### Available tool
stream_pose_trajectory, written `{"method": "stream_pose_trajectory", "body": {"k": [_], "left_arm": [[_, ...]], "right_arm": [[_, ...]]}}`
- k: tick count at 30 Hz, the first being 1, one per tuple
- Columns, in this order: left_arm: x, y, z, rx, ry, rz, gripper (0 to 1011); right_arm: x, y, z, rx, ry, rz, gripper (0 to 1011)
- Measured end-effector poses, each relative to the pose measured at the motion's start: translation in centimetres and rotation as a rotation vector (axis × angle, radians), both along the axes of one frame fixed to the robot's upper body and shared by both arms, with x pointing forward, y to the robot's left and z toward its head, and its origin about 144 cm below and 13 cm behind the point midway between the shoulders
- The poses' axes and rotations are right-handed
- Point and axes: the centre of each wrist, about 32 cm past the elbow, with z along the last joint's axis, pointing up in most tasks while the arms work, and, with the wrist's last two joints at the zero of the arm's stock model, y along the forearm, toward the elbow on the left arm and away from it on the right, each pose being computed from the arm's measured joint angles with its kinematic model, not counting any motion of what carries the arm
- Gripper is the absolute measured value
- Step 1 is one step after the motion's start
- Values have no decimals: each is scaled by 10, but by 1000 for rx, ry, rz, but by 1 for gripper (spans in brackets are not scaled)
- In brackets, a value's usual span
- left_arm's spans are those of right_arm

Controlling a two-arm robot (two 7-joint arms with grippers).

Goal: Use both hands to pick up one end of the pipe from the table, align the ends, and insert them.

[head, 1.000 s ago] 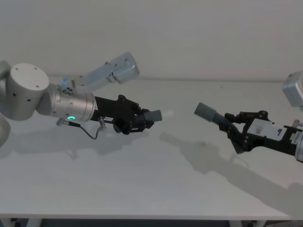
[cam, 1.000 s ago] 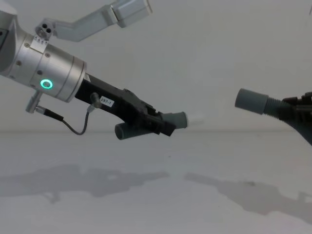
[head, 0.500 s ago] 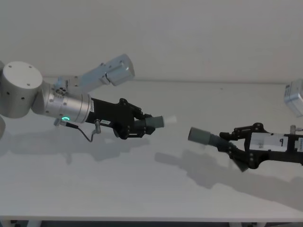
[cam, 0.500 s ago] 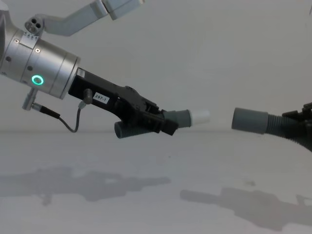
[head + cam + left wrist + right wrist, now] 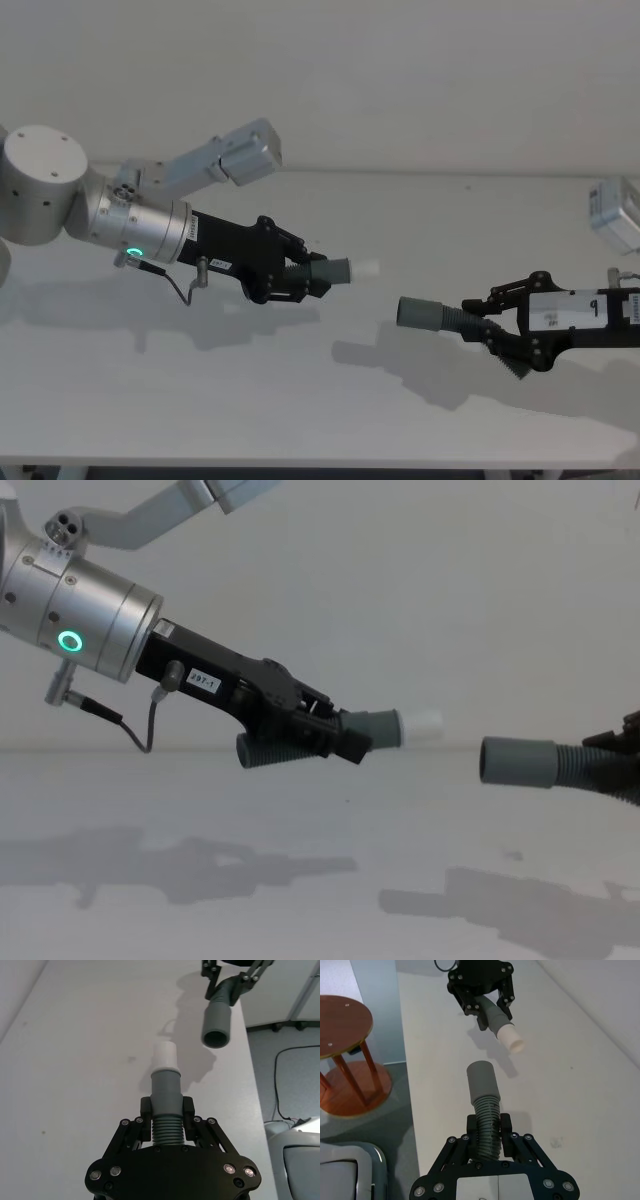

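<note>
The left claw (image 5: 305, 277), centre-left of frame, was clamped on the white-tipped hose (image 5: 345, 270). The right claw (image 5: 495, 322), lower right, was clamped on the open-cuffed hose (image 5: 425, 313). The ends were apart, above the tabletop (image 5: 250, 390).

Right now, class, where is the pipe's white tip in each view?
Head view: white tip near centre.
Chest view: white tip right of centre.
Left wrist view: white tip near the middle.
Right wrist view: white tip beyond the open cuff.
Shared landmark: open cuff facing it.

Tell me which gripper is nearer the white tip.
Left. The left gripper clamps the hose piece just behind the white tip; the right gripper holds the other piece across a gap.
</note>
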Motion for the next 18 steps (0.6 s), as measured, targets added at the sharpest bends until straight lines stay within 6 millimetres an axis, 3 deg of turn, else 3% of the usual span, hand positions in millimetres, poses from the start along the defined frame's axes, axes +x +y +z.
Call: {"method": "stream_pose_trajectory", "body": {"k": [18], "left_arm": [[2,2,3,27,25,-69,343]], "right_arm": [[5,5,4,-50,-2,-4,273]]}}
